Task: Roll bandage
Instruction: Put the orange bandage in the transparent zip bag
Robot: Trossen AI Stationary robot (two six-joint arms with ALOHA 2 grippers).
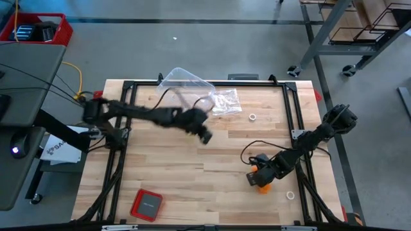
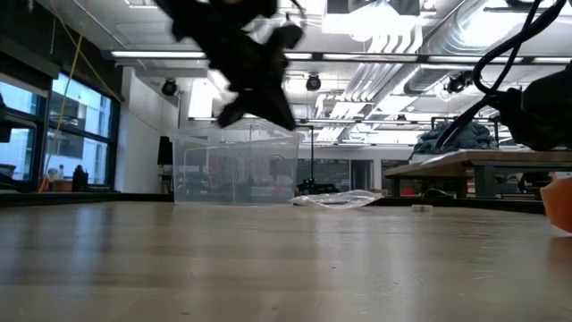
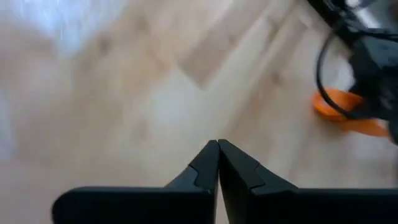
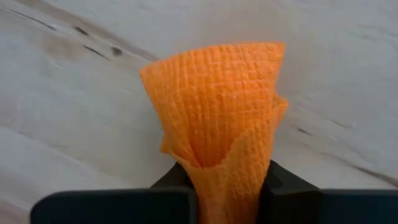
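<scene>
Right gripper [image 1: 262, 179] sits low on the wooden table [image 1: 192, 173], around 4 o'clock from the table's middle, fingers clamped on the orange bandage [image 1: 262, 185]. In the right wrist view the bandage [image 4: 214, 118] is pinched between the two dark fingers [image 4: 283, 180] and flares out past them as a loose folded fan of waffle-textured fabric, held just above the wood. A black cable [image 1: 257, 146] loops above the table at 12 o'clock from that gripper. Left arm reaches across from the 9 o'clock side; left gripper [image 1: 204, 135] hangs over the table centre, raised off the surface, fingers pressed together with nothing between them, as the left wrist view shows [image 3: 218, 158]. That view also catches the bandage [image 3: 339, 106] farther off by the other arm. A crinkled clear plastic bag [image 1: 225, 101] lies near the far edge at 12 o'clock, with a clear plastic box [image 1: 183, 80] just beside it at its 10 o'clock. A small white ring [image 1: 252, 117] sits at 4 o'clock from the bag, another white ring [image 1: 290, 195] at 4 o'clock from the right gripper. A red square case [image 1: 146, 205] rests near the front edge at 7 o'clock.
</scene>
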